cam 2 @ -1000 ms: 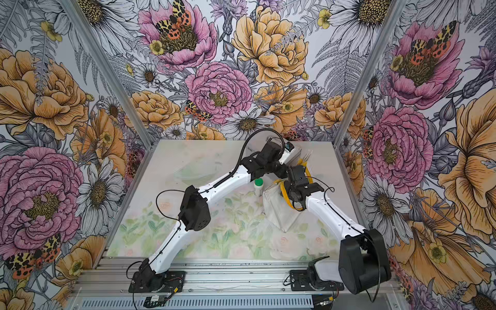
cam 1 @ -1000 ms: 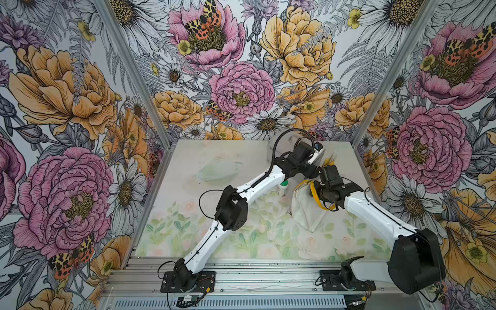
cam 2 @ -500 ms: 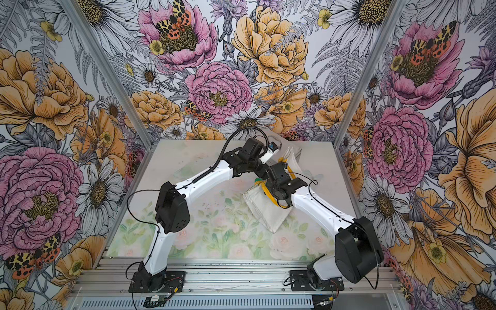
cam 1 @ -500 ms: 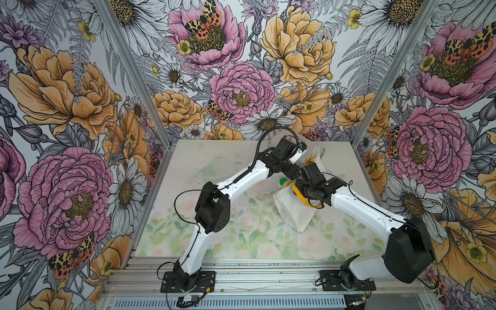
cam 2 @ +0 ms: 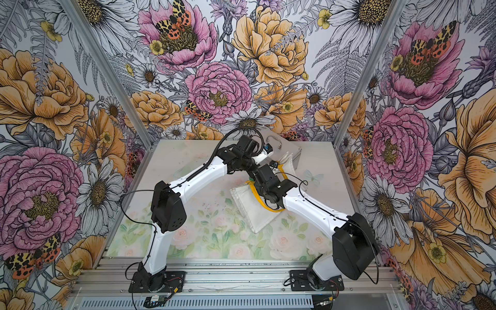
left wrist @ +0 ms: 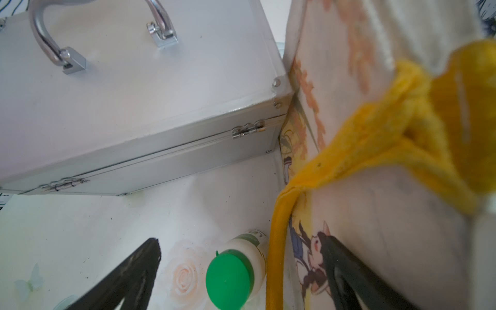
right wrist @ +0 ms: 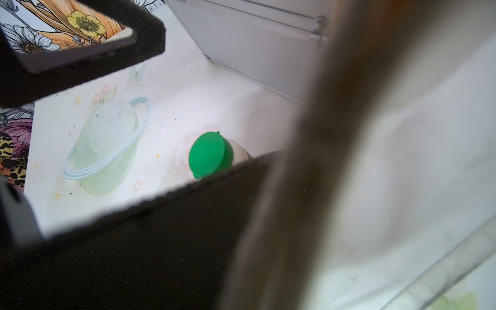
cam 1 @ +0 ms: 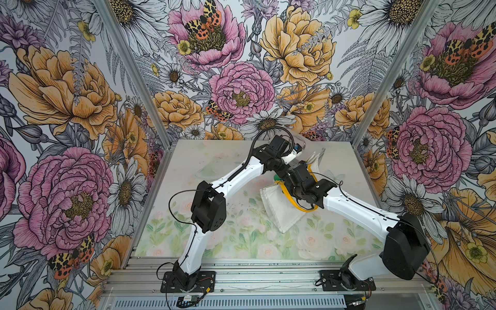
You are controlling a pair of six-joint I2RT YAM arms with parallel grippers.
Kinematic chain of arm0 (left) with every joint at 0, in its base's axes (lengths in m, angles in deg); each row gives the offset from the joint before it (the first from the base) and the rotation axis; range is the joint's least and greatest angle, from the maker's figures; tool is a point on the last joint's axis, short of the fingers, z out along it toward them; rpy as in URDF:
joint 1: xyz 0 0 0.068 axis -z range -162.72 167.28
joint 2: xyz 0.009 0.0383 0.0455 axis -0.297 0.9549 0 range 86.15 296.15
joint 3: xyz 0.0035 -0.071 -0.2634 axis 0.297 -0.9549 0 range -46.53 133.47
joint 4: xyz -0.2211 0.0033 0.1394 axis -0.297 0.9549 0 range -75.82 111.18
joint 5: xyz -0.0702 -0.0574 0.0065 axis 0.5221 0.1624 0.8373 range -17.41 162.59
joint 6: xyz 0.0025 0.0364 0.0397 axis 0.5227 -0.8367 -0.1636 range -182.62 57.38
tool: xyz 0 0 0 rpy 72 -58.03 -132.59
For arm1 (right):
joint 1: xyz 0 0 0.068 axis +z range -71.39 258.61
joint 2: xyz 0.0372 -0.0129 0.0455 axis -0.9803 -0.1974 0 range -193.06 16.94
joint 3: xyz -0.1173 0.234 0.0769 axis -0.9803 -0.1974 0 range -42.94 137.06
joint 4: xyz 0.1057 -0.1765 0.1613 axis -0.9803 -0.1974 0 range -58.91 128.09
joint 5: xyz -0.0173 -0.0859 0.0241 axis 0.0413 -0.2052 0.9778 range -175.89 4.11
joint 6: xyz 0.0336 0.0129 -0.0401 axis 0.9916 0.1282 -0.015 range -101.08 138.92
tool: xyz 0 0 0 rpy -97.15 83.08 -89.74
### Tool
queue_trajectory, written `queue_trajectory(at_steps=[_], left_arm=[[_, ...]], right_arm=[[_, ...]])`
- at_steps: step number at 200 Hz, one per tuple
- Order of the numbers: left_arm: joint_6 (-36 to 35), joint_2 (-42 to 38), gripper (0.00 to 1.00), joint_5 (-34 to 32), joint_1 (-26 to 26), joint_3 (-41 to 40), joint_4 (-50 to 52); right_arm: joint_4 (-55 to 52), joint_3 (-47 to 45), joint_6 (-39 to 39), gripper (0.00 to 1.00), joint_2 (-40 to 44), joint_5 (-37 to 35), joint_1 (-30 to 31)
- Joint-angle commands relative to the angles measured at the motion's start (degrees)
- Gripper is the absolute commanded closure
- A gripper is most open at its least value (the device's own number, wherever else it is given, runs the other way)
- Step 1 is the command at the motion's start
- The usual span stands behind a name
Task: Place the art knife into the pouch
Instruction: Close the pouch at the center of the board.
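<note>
Two arms meet at the far side of the worktop, yet the art knife appears in no view, so whether it lies hidden under an arm, behind fabric or inside the bag cannot be told. The pouch, white with yellow handles, sits right of centre. Its closed end lies flat toward the front, and its mouth end rises toward the silver metal case, touching that case's corner. The right pincer is closed at the mouth end. Blurred cloth fills its wrist view at close range, so I judge it to be pinching the pouch's rim, though the contact itself is not visible. The left pincer stands wide apart and holds nothing. One of its fingers is against the pouch's printed side, and a green-capped bottle stands on the worktop just beside the pouch, showing between the two fingers. By my reading, only the preparation is under way: the bag is being held up by its opening. Left to do are finding and gripping the knife, carrying it over the mouth and letting it drop inside.
</note>
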Motion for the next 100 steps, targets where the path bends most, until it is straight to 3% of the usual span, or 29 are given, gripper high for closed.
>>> queue_trajectory(at_steps=[1, 21, 71, 100], left_arm=[[-0.2, -4.7, 0.04, 8.4, 4.1, 2.6, -1.0], [-0.9, -5.0, 0.04, 6.1, 4.1, 2.5, 0.2], [-0.4, -6.0, 0.04, 3.1, 4.4, 1.3, 0.2], [-0.4, -6.6, 0.04, 1.4, 5.2, 1.3, 0.2]], right_arm=[[15.8, 4.3, -1.0, 0.89, -2.6, 7.4, 4.1], [15.6, 3.9, -0.5, 0.83, -1.0, 5.3, 4.3], [9.1, -0.9, -0.4, 0.64, 10.1, -8.4, 4.1], [4.0, -0.1, -1.2, 0.59, 12.4, -11.8, 3.4]])
